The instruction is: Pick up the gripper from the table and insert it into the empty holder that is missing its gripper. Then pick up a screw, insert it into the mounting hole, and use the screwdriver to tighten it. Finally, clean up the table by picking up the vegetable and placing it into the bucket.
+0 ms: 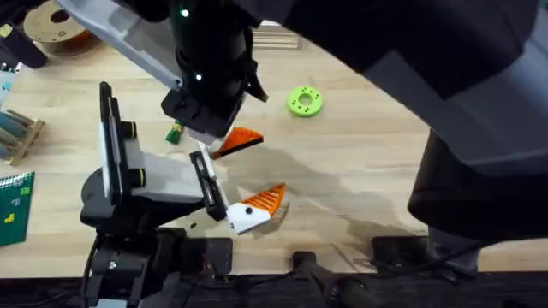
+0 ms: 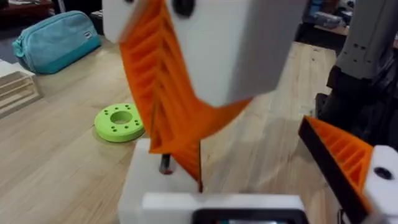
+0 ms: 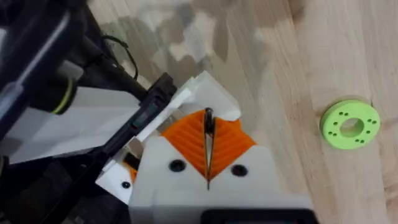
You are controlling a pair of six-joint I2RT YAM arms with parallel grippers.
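Note:
My right gripper (image 1: pixel 233 144) reaches across from above, a dark blurred arm, with its white fingers and orange pads shut on the screw (image 3: pixel 208 124), a small dark metal piece. In the left wrist view its tip (image 2: pixel 198 174) points down at the holder (image 2: pixel 155 180), a white block on my left arm with its orange gripper in place. My left gripper (image 1: pixel 257 210) is open, with one orange finger (image 2: pixel 342 155) beside the holder (image 1: pixel 244 221). The vegetable (image 1: pixel 175 132) lies on the table just left of the right gripper. The screwdriver and bucket are out of view.
A lime-green disc (image 1: pixel 304 101) lies on the wood to the right of both grippers. A brown spool (image 1: pixel 53 30) sits at the far left corner. A wooden rack (image 1: pixel 17 133) and a green board (image 1: pixel 13 201) stand at the left edge. A teal pouch (image 2: pixel 56 40) lies farther off.

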